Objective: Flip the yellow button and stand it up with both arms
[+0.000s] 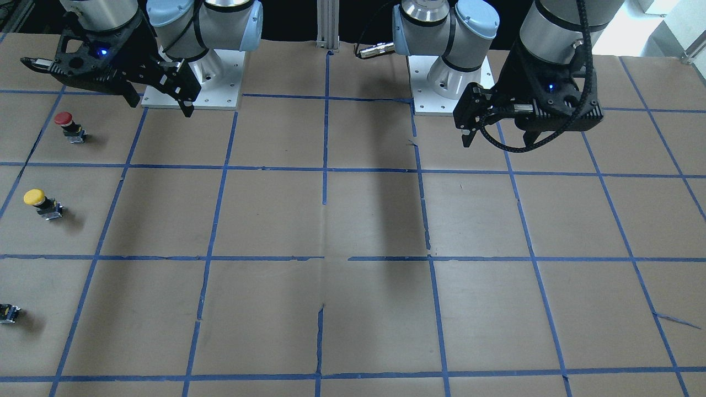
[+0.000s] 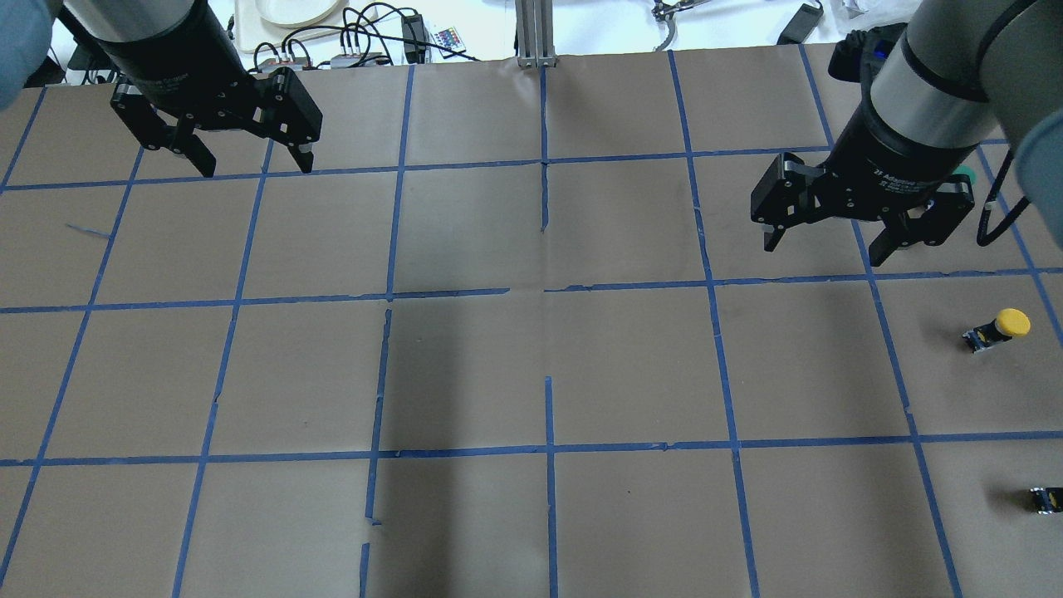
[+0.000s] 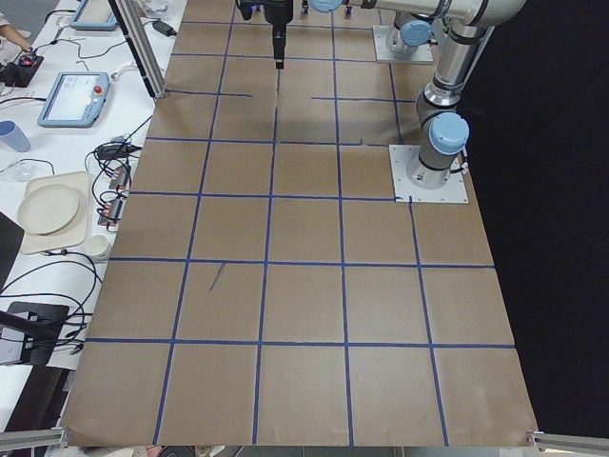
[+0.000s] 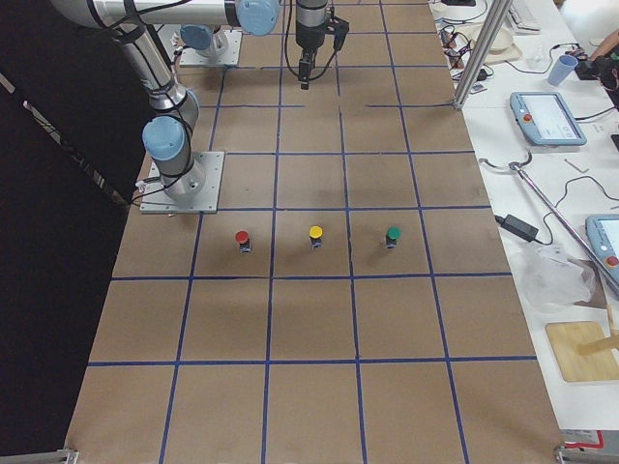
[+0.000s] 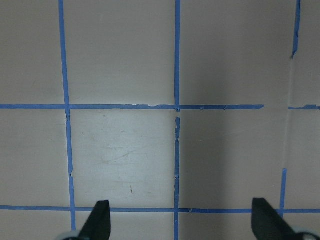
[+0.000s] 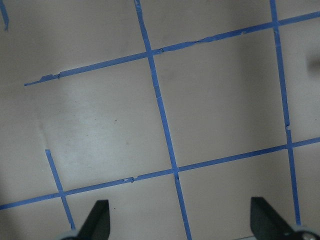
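1. Far left of the overhead view: left gripper (image 2: 256, 169), hanging above the table (image 2: 465, 374), jaws spread wide and empty, well apart from every button.
2. Across the middle: brown paper crossed by blue tape lines (image 2: 548, 448).
3. Right of centre: right gripper (image 2: 824, 249), also raised off the paper, jaws parted with nothing between them. By far the nearer of the two to the task's thing.
4. Further right, near the table's end on the robot's right: yellow button (image 2: 996, 328), resting on the paper, touched by nothing. Seemingly tipped over, with the cap toward the table's end and the contact block toward the centre.
5. In the same row, seen from the other cameras: green button (image 4: 393, 235) on its far side and red button (image 1: 69, 127) on the robot's side, both well apart from it.
6. Handling, as a judgement:
   - Probably light, rigid plastic, easily nudged or rolled on its domed cap.
   - Cap likely smooth and slippery.
   - Best gripped across the flat sides of the squared block, just under the cap, never on the dome.
   - Far smaller than the fingers, so best approached centred and closed on slowly.
   - Likely to need a regrip by the second arm before being stood up.
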